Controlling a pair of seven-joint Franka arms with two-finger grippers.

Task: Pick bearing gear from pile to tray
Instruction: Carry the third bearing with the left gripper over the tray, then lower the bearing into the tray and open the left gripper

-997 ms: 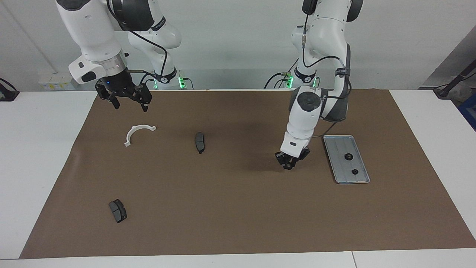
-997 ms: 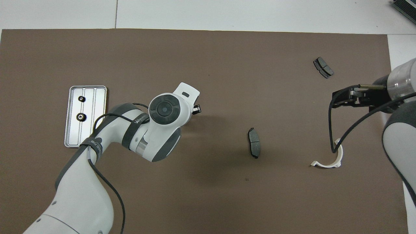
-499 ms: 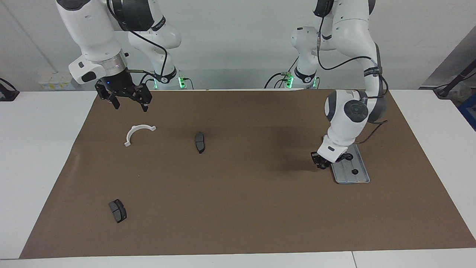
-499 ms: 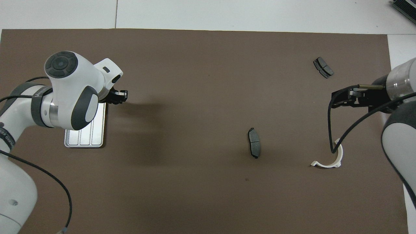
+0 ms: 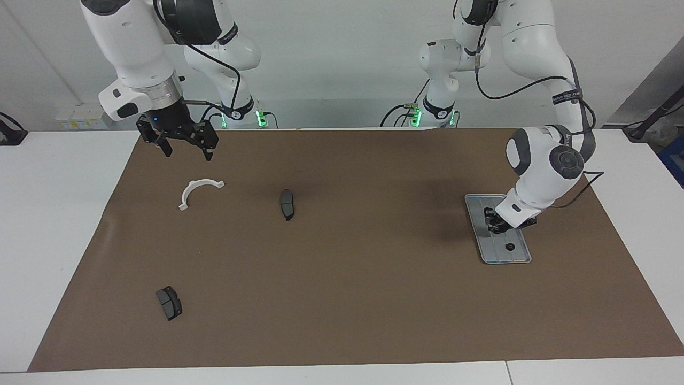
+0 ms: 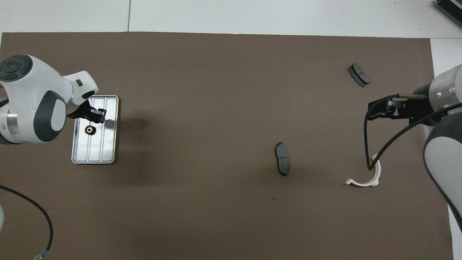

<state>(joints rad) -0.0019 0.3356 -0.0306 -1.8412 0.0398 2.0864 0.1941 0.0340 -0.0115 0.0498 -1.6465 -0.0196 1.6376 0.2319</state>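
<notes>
The left gripper (image 5: 494, 225) hangs low over the tray (image 5: 521, 256), fingers narrowed; whether they pinch a gear I cannot tell. One gear (image 6: 89, 130) lies in the tray just beside them. The right gripper (image 5: 184, 149) waits, fingers wide, above the bracket (image 5: 195, 191).

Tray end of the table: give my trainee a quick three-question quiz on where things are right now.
1. True or false: the left gripper is over the tray.
2. Which thing lies closest to the right gripper, which waits open above the mat? A) the bracket B) a gear C) the tray
3. How many pads lie on the mat?

Key: 1 true; 2 A; 3 two.
</notes>
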